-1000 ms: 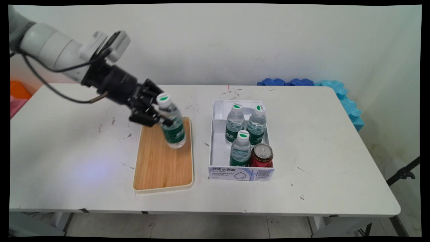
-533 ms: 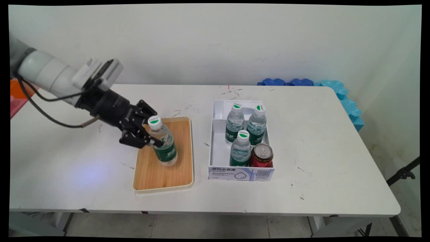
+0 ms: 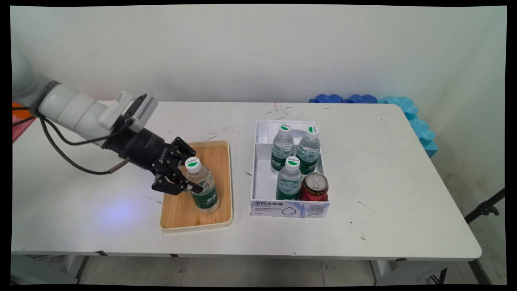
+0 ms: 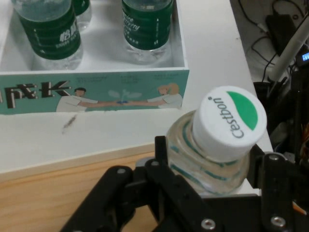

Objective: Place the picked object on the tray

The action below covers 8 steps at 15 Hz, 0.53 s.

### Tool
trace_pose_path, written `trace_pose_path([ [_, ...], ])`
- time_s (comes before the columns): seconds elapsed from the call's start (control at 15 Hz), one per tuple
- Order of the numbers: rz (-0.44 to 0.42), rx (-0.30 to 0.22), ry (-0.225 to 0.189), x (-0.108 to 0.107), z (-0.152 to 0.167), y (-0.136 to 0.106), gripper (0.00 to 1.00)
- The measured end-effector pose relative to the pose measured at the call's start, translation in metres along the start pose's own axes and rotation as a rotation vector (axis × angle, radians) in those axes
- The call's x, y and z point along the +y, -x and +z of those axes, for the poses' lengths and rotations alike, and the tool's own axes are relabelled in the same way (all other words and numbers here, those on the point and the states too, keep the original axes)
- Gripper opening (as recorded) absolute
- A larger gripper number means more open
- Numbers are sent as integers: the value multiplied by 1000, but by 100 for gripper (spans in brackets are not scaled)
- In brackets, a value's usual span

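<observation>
A clear water bottle point(image 3: 204, 190) with a green label and white cap leans slightly over the near right part of the wooden tray point(image 3: 181, 212). My gripper point(image 3: 193, 182) is shut on its upper body just below the cap, reaching in from the left. The bottle's base is at the tray surface; I cannot tell whether it rests there. In the hand view the bottle's neck point(image 4: 212, 154) sits between the black fingers point(image 4: 163, 157), and the cap reads "C'estbon". My gripper point(image 4: 216, 170) is over the tray's edge point(image 4: 58, 191).
Right of the tray stands a white cardboard box point(image 3: 257, 169) holding three more water bottles point(image 3: 289, 180) and a red can point(image 3: 314, 187). Blue foam blocks point(image 3: 408, 113) lie at the table's far right corner. In the hand view the box point(image 4: 96, 89) is close ahead.
The gripper has carried the bottle down and toward the table's near side, from above the tray's far end to its near right part.
</observation>
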Motion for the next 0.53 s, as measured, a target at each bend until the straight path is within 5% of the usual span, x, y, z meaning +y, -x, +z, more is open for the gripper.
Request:
trace_pose_path([
  [0.27,4,2,1,1,12,6,0],
  [0.33,6,4,1,0,14,7,100],
  [0.53,11,11,4,0,17,8,100],
])
